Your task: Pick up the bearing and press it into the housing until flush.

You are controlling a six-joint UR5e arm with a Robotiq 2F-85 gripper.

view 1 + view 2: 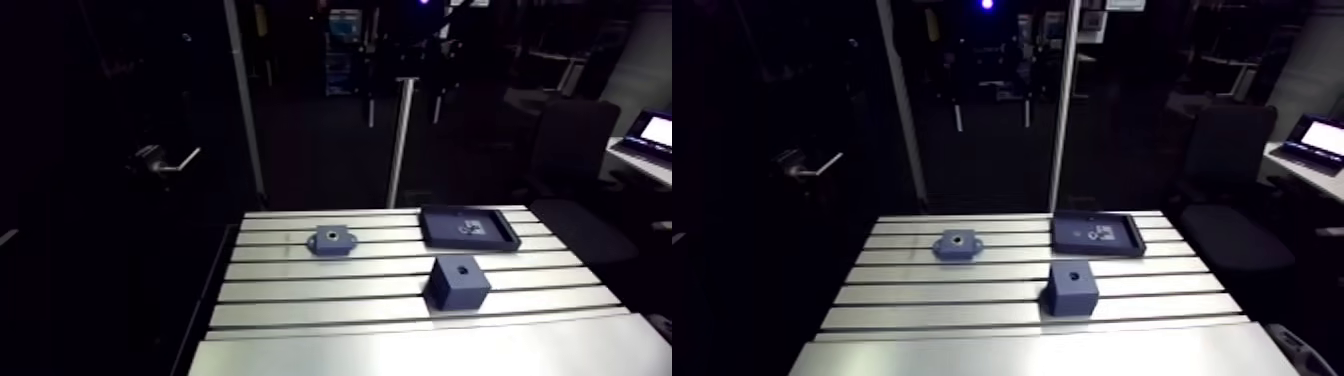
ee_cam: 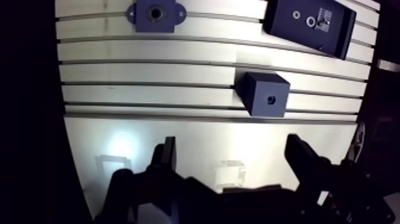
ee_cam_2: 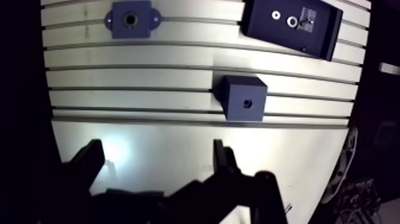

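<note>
Wrist view shows the pincer [image 2: 232, 144], fingers spread.

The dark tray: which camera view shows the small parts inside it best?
The wrist view. It looks down into the tray, so a larger ring and a smaller ring show separately. The arm view sees it at a slant; its contents are only a pale blur.

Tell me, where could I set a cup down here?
Barest: the slotted aluminium table between the dark blue flanged housing and the smooth front strip, beside the dark blue cube. The front strip is free too, though the open end effector hangs over it. Crowded: the far corner, around the black tray.
</note>
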